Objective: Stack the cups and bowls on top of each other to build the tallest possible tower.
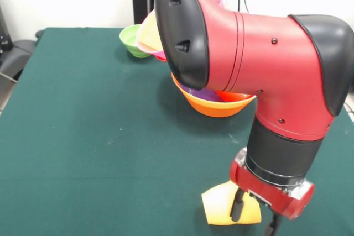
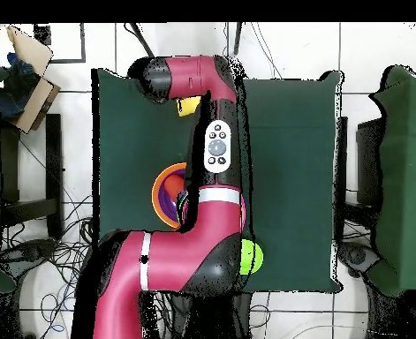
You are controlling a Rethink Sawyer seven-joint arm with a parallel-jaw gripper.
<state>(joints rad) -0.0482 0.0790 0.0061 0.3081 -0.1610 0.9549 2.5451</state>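
Note:
A yellow cup [image 1: 227, 207] lies on its side on the green cloth near the front edge; in the overhead view the yellow cup [image 2: 188, 106] peeks out beside the wrist. My gripper [image 1: 254, 222] is down at it, open, one black finger [image 1: 238, 205] across the cup and the other just right of it. The tower's large orange bowl [image 1: 213, 107] sits mid-table with a purple bowl [image 1: 202, 94] and a red-orange bowl [image 1: 235, 96] nested inside; from overhead the orange bowl [image 2: 161, 196] is half hidden by the arm. A green bowl [image 1: 131, 40] stands further back.
A pale yellow piece [image 1: 146, 32] and a pink rim [image 1: 160, 56] show beside the green bowl, mostly hidden by my arm. The green bowl [image 2: 254, 257] sits by the table edge in the overhead view. Chairs and cables surround the table [image 1: 83, 136].

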